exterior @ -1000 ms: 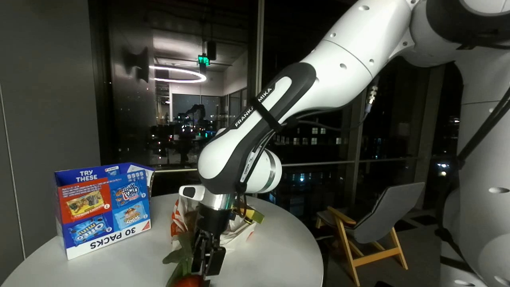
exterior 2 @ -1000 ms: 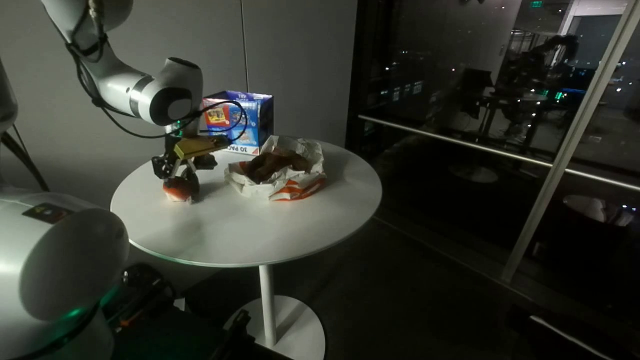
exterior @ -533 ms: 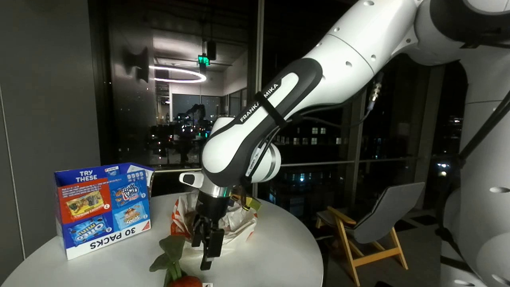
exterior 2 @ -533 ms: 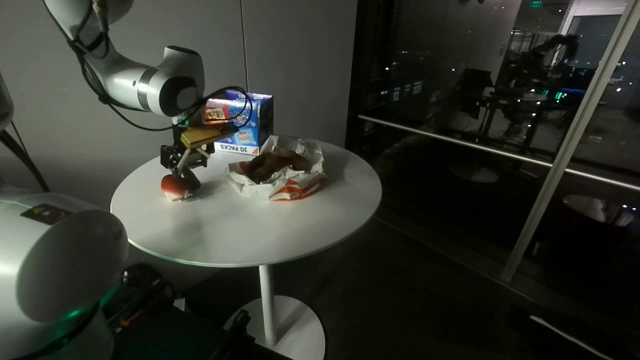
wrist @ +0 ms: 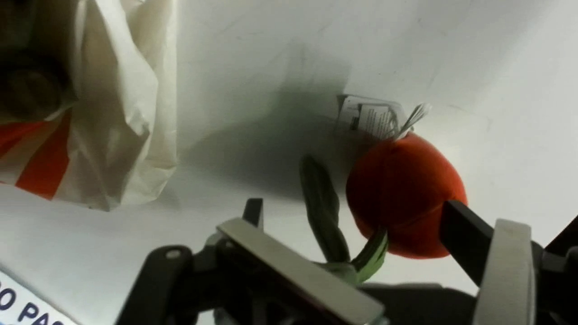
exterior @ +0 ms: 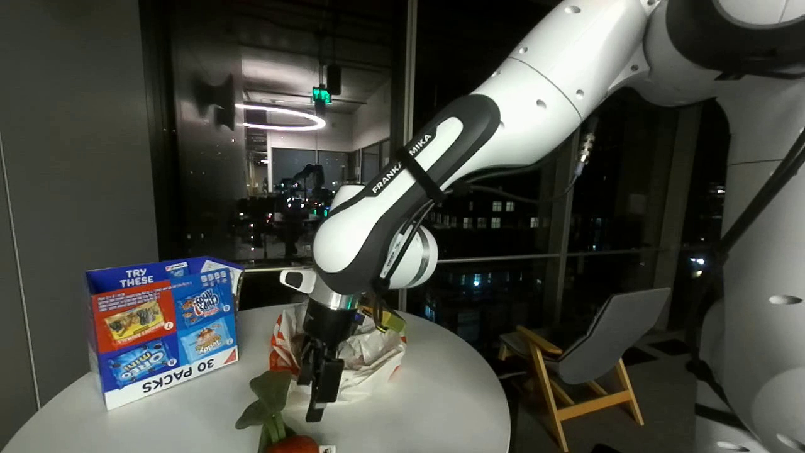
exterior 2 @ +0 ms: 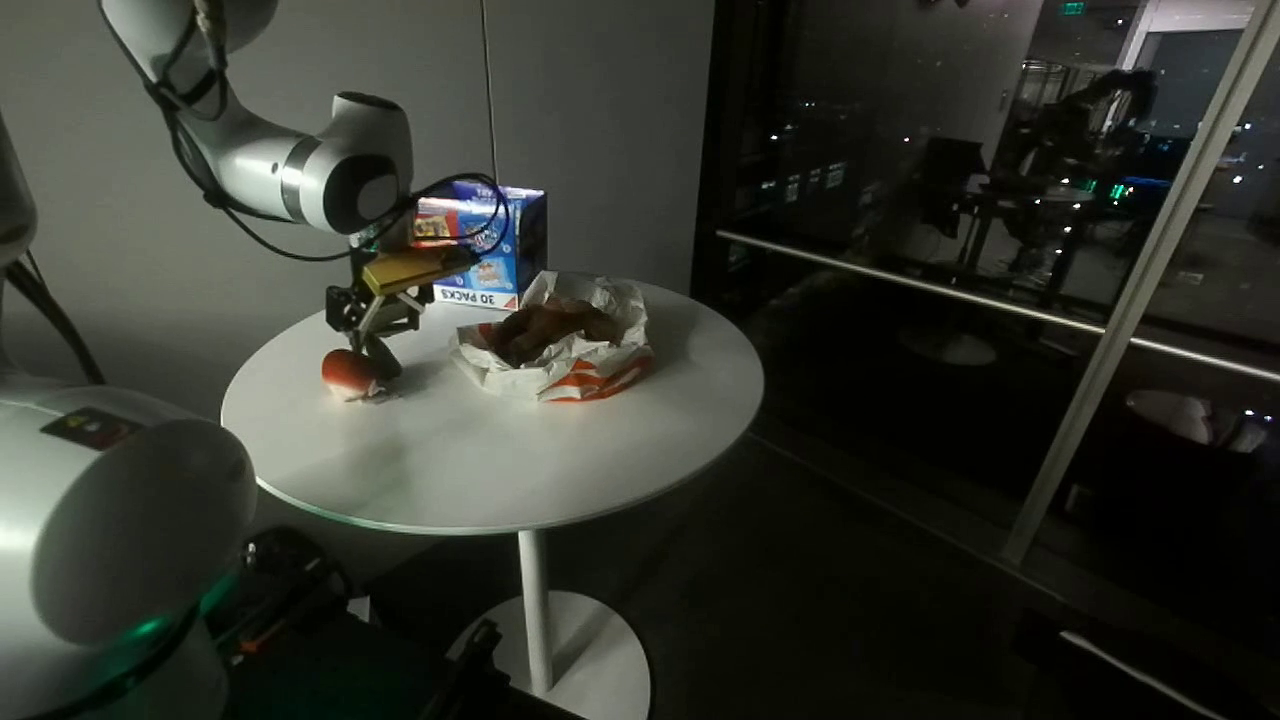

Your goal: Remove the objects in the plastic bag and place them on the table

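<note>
At the left in an exterior view, the red toy (exterior 2: 350, 376) is resting directly on the desk (exterior 2: 480, 450), and the wrist view is showing its rounded, seamed body, with green leaves (wrist: 323, 207) sprouting from it and white tags (wrist: 372, 115) sticking out well apart from them. It is looking like stuffed cloth, so I am judging it light, yielding, hard to break and unlikely to slip; should it be needing another hold, the middle of the body is promising more than the leaves, which may be bending, or the tags. Just above it, slightly to the right, the gripper (wrist: 356, 221) is hanging with its jaws standing wide apart, apparently holding nothing; whether it is brushing the leaves I cannot tell. Further right and behind, a snack box (exterior 2: 512, 250) is standing on the desk. Rightmost of these, the crumpled white-and-orange bag (exterior 2: 600, 378) is gaping upward, and a brown object (exterior 2: 550, 325) is lying inside it, too dim for its full outline to be showing. The bag is looking thin and limp, so it may be dragging along with whatever is rising out; the object is seeming soft and light, and is probably calling for a pinch from above at the middle of its top, with the bag's walls kept outside the jaws.
</note>
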`<state>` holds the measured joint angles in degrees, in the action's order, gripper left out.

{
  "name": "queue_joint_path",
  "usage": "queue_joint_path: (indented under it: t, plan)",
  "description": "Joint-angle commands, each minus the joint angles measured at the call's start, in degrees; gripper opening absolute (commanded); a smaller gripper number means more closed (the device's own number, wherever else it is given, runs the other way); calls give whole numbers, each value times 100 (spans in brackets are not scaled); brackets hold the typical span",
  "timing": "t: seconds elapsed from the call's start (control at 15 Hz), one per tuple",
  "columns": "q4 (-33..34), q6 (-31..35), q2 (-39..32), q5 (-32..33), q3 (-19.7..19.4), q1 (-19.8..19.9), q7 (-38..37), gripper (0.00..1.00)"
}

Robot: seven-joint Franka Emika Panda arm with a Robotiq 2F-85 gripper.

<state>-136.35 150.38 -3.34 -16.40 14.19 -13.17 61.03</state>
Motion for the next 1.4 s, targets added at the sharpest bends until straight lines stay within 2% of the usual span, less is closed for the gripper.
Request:
queue_joint_path:
  t: [0.0, 0.13, 0.33, 0.53, 0.67, 0.93, 1.33]
  plan:
    - [728, 239, -496, 252, -20, 59, -627, 100]
    - [1167, 372, -827, 787, -118, 97, -1067, 100]
    - [1818, 700, -1260, 2039, -506, 54, -2331, 100]
    - [2419, 708, -1566, 2808, -843, 56, -3506, 100]
    - [2695, 418, -1659, 2955, -954, 77, -4211, 100]
    - [3065, 40, -1937, 3059, -1094, 108, -4901, 100]
    - [3544, -467, -2446, 2925, -1141, 256, -5300, 100]
